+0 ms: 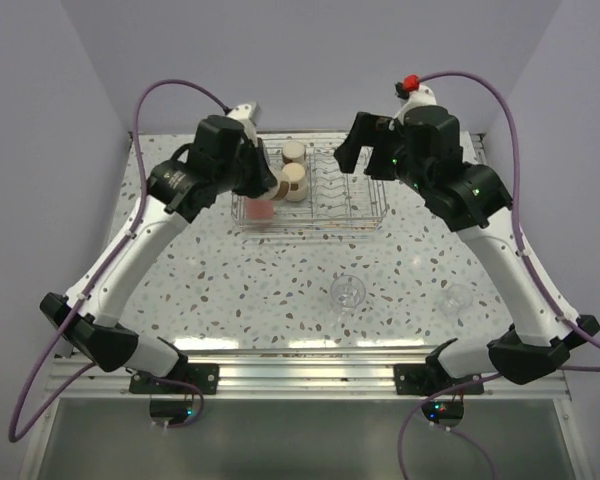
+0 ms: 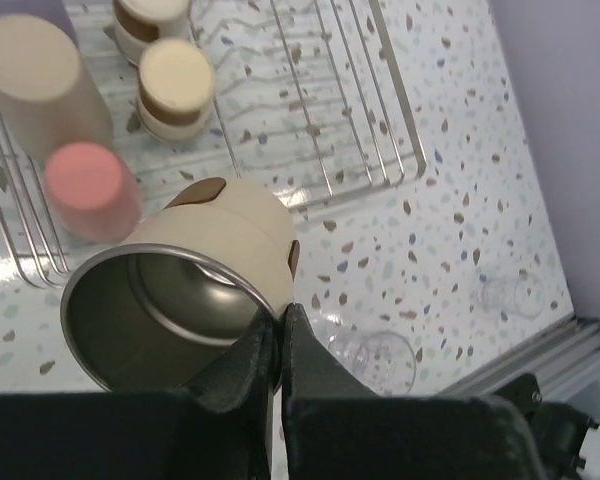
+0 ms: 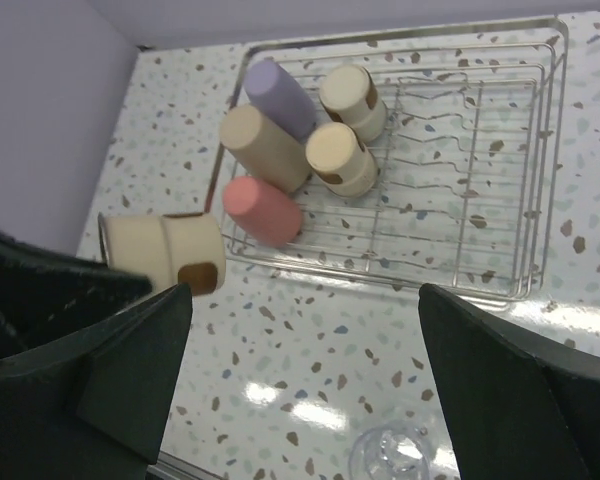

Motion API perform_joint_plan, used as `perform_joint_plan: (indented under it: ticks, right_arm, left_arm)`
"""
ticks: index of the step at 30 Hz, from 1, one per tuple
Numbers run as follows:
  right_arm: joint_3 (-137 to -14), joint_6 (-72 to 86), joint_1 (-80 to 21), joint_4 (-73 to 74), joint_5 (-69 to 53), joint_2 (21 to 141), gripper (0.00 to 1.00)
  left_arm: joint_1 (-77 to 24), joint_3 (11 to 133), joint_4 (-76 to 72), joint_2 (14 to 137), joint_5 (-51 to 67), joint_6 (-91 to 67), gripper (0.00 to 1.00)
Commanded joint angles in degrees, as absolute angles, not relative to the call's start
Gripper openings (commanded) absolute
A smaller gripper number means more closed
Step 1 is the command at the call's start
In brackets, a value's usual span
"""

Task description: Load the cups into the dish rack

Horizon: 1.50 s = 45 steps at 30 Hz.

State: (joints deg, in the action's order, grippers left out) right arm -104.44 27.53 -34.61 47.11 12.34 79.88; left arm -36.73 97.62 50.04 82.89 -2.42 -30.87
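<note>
The left end effector [image 2: 278, 345] pinches the rim of a cream, steel-lined cup [image 2: 205, 250]. The cup looks light, rigid and slick, so the rim suits as a hold. Just ahead lies the dish rack [image 3: 470, 200], with five cups [image 3: 265, 145] upended inside. The right end effector [image 3: 305, 300] hangs wide open above it. In front of the rack, two clear cups [image 1: 348, 292], likely fragile, stand on the surface [image 1: 280, 290].

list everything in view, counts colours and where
dish rack: 1, silver wire, far middle of table
cream cups: 2, cream with brown patch, in rack
held cup: 1, cream outside, metal inside, by rack's left side
tan cup: 1, in rack
lavender cup: 1, in rack
pink cup: 1, in rack
clear cups: 2, on table nearer the arms
table: 1, speckled white
left gripper: black, shut on held cup
right gripper: black, open, by rack's right side
</note>
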Motion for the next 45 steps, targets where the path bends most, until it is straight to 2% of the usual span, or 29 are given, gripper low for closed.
perform_joint_plan:
  ticks: [1, 6, 10, 13, 22, 39, 45]
  right_arm:
    - [-107.14, 31.98, -32.26, 39.3, 5.46, 76.9, 0.98]
    - [-109.17, 37.43, -27.34, 32.9, -7.8, 79.1, 0.98]
    - [-106.27, 44.53, -26.54, 25.59, -13.09, 79.54, 0.98]
    - [-103.98, 49.37, -26.46, 21.11, -17.57, 80.51, 0.98]
    - [-97.47, 52.82, -26.54, 17.05, -18.63, 80.5, 0.98]
    - [-96.94, 56.16, -26.98, 12.75, -22.32, 85.07, 0.98]
    - [-97.38, 57.3, -27.33, 11.69, -23.55, 86.31, 0.91]
  left_arm:
    - [-29.54, 100.28, 40.18, 83.06, 8.06, -30.05, 0.0]
    - [-22.95, 96.97, 24.29, 81.75, 21.5, -35.22, 0.0]
    - [-18.73, 87.65, 2.86, 79.99, 38.8, -45.94, 0.0]
    - [-16.61, 80.08, -21.27, 79.28, 44.8, -56.57, 0.0]
    - [-15.12, 69.79, -59.11, 82.61, 48.69, -81.46, 0.0]
    - [-15.12, 66.18, -69.61, 85.25, 47.02, -88.15, 0.0]
    - [-15.21, 66.97, -70.58, 86.48, 46.32, -88.59, 0.0]
